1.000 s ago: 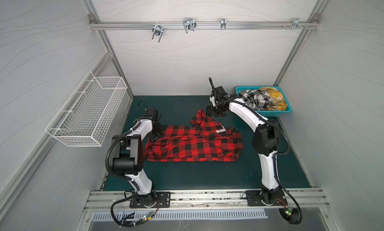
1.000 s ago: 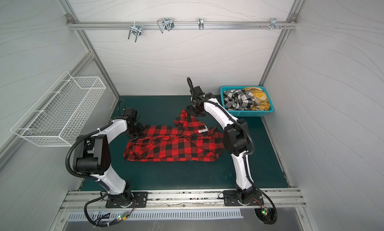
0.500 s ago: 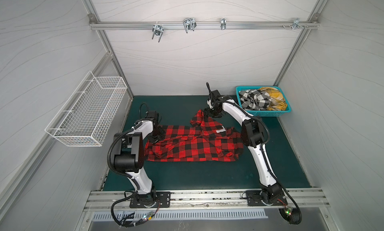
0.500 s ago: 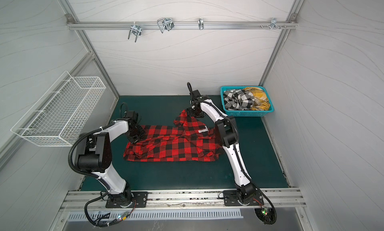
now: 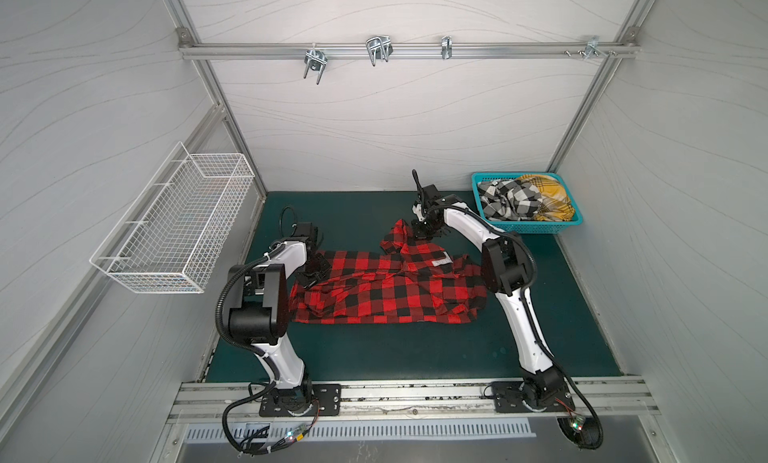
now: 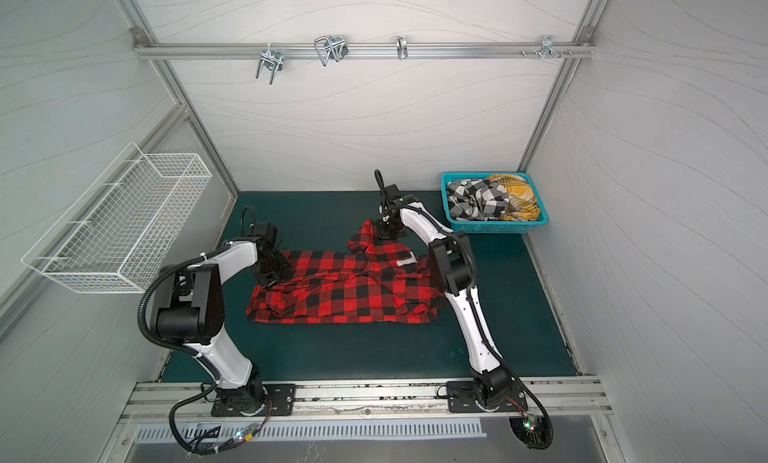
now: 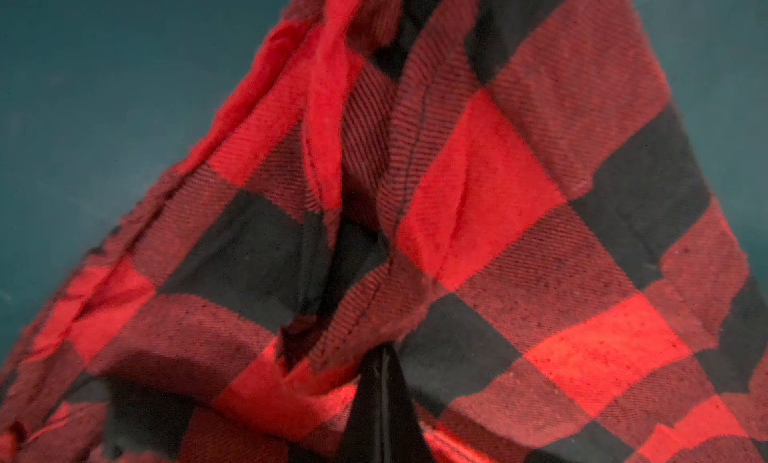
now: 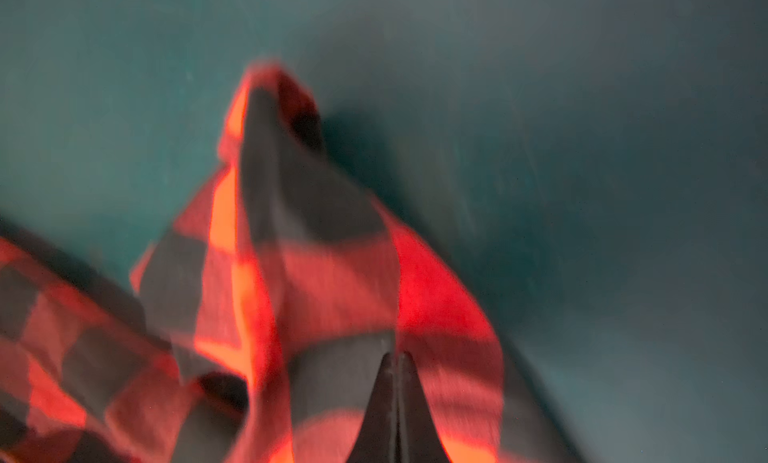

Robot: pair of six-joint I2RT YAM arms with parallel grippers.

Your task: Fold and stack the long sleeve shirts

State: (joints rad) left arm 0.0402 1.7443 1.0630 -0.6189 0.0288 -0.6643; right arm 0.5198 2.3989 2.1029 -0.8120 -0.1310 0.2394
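Clamping, left gripper (image 5: 312,274): my jaws together on red shirt (image 5: 386,294), its left edge.
Right gripper (image 5: 424,230): jaws together over shirt's raised far fold.
Red shirt: spread on mat (image 5: 374,357) between my arms.
Basket (image 5: 536,230): holds black-white shirt (image 5: 507,199), yellow shirt (image 5: 550,197).

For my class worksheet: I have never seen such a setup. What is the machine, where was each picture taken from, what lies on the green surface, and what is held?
Two white robot arms stand at the front of a green mat. The two wide pictures come from one high camera pair; the two close-ups come from cameras on the arms' wrists. A red shirt lies spread on the mat. The left fingers are closed on its cloth at one end; the right fingers are shut, holding nothing, over a raised part at its far edge. A teal basket in the far right corner holds a black-and-white shirt and a yellow shirt.
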